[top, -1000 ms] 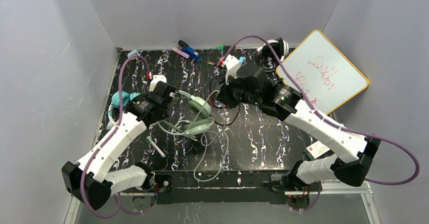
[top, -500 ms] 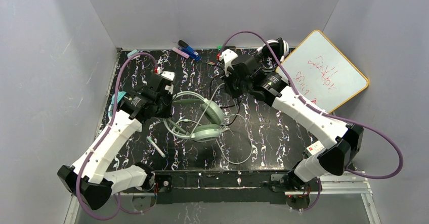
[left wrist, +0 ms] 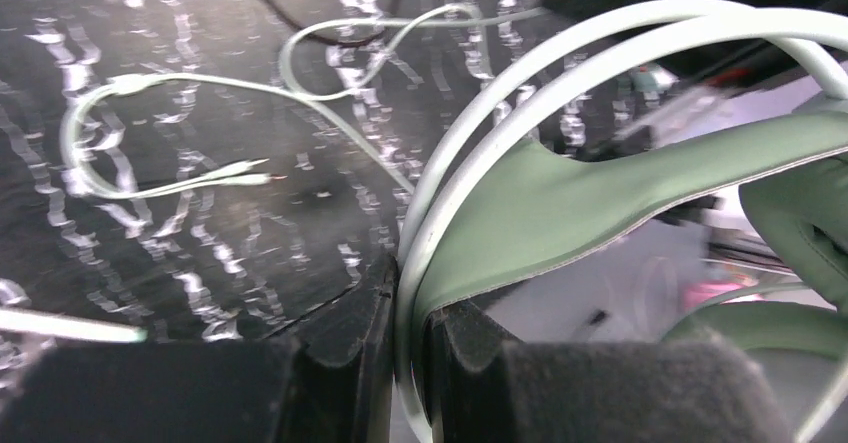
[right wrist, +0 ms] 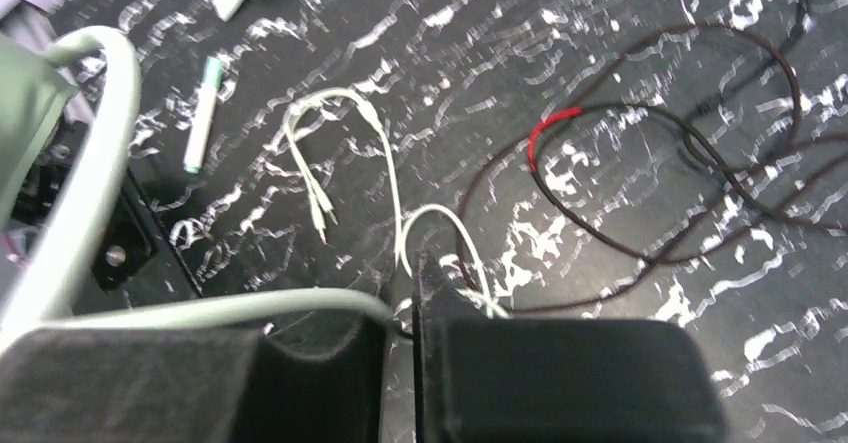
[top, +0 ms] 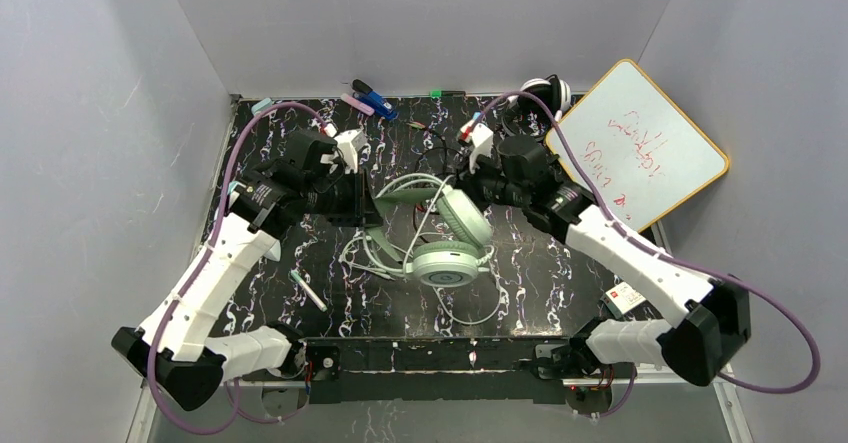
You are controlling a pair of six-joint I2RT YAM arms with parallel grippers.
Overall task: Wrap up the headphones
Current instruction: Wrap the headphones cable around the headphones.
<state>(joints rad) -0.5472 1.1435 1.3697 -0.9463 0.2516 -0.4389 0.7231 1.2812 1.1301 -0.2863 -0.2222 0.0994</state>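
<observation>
The mint-green headphones [top: 445, 263] lie to the left of the whiteboard [top: 640, 148]. The left gripper [left wrist: 405, 308], farther left from the board, is clamped on their headband [left wrist: 580, 188]. The right gripper [right wrist: 405, 298], nearer the board, pinches their pale cable [right wrist: 385, 153].

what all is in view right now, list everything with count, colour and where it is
mint-green headphones: 1, mint and white, table centre
pale cable: 1, whitish green, looped loosely around them
black-and-white headphones: 1, back right corner
thin black cable: 1, black with a red band, back centre
whiteboard: 1, white with red writing, right side
blue stapler: 1, back edge
pink marker: 1, beside the blue stapler
pen: 1, white with green tip, near left
table: 1, black with white veining
left gripper: 1, black, shut on the mint headband
right gripper: 1, black, pale cable at its fingertips
</observation>
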